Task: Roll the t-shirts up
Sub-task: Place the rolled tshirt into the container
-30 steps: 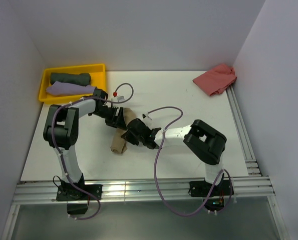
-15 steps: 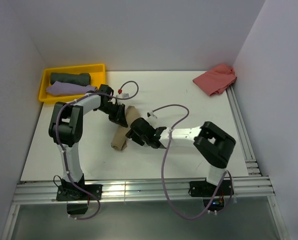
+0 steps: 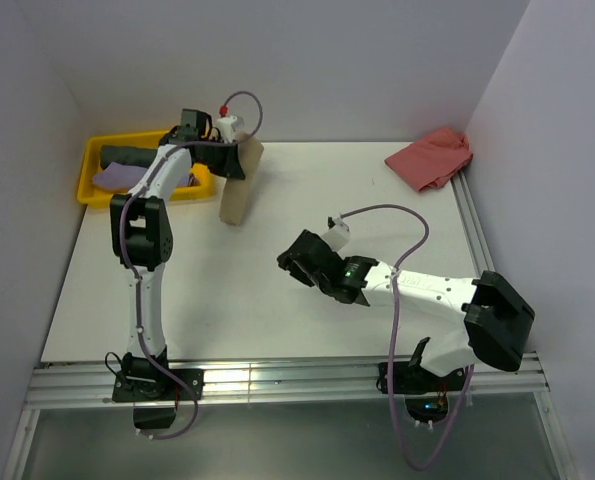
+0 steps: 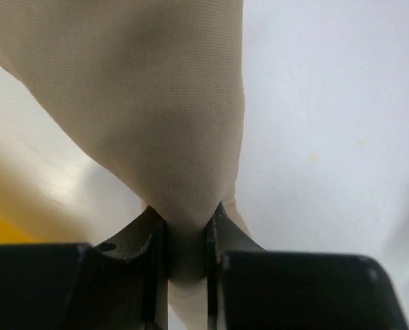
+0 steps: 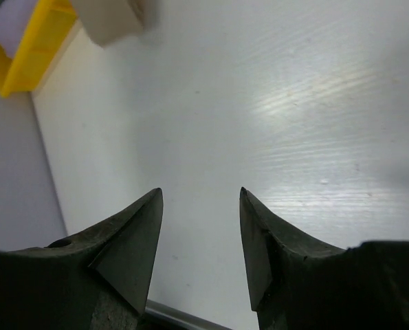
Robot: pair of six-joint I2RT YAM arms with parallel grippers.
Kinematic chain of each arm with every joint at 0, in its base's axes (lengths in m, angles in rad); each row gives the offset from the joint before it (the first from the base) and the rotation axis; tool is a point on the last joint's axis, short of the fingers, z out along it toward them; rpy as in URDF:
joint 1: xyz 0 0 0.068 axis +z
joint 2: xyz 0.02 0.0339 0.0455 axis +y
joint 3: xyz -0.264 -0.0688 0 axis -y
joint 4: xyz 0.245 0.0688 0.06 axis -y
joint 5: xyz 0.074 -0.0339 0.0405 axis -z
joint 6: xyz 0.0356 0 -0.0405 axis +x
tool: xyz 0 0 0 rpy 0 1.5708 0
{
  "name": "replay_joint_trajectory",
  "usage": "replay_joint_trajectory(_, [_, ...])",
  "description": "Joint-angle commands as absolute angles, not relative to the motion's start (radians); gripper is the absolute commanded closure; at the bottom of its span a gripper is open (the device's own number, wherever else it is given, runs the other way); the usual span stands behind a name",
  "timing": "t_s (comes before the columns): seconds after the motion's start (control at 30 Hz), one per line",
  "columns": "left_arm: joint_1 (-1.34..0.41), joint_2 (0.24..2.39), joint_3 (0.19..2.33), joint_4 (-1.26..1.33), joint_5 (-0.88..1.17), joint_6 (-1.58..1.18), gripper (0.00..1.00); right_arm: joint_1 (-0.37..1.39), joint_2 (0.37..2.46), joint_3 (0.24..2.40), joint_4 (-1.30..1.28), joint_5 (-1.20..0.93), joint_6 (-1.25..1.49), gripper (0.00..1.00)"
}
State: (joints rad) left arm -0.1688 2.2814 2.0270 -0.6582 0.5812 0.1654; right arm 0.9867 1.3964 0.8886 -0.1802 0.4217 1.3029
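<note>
Left claw (image 4: 185, 221) is pinching the tan t-shirt (image 3: 235, 200) near its middle. The wrist view shows the cloth squeezed thin between the two jaws and fanning out wide past them. From above, the shirt is already a roll and hangs down from the claw, tilted, just beside the right-hand edge of the yellow tray (image 3: 83, 176). I can't tell whether its lower end is brushing the counter (image 3: 227, 300) or is just off it.

Why hold it like that? My guess is the rolling on this one is done and it's being carried to the tray, where a dark grey-green tee (image 3: 129, 156) and a lilac tee (image 3: 117, 181) already lie side by side. Gripping the middle keeps the roll from unwinding, though a pinch that narrow on soft cloth could let the outer layer slip loose.

Right claw (image 5: 200, 206) is half open with nothing in it, low over bare counter and well apart from the tan roll. In its own camera the roll's end and a tray corner only peek in at the top left. It looks parked out of the way, so the left arm has room.

One more tee is left — the salmon-red tee (image 3: 432, 160), crumpled in the far right corner, well apart from both claws and not yet rolled.
</note>
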Motion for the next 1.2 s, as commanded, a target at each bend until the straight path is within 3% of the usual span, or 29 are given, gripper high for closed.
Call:
replay_joint_trajectory(0.0, [-0.126, 2.342, 2.236, -0.644, 0.627, 0.172, 1.00, 1.002, 1.379, 0.854, -0.235, 0.489, 1.335, 0.44])
replay_joint_trajectory(0.5, [0.098, 2.486, 2.355, 0.033, 0.578, -0.270, 1.00, 1.017, 1.420, 0.864, -0.282, 0.515, 1.338, 0.45])
replay_joint_trajectory(0.8, [0.213, 2.562, 2.352, 0.146, 0.520, -0.409, 1.00, 1.020, 1.502, 0.899, -0.268, 0.497, 1.327, 0.45])
replay_joint_trajectory(1.17, [0.244, 2.471, 2.186, 0.167, 0.425, -0.436, 1.00, 1.020, 1.565, 0.917, -0.230, 0.469, 1.322, 0.45])
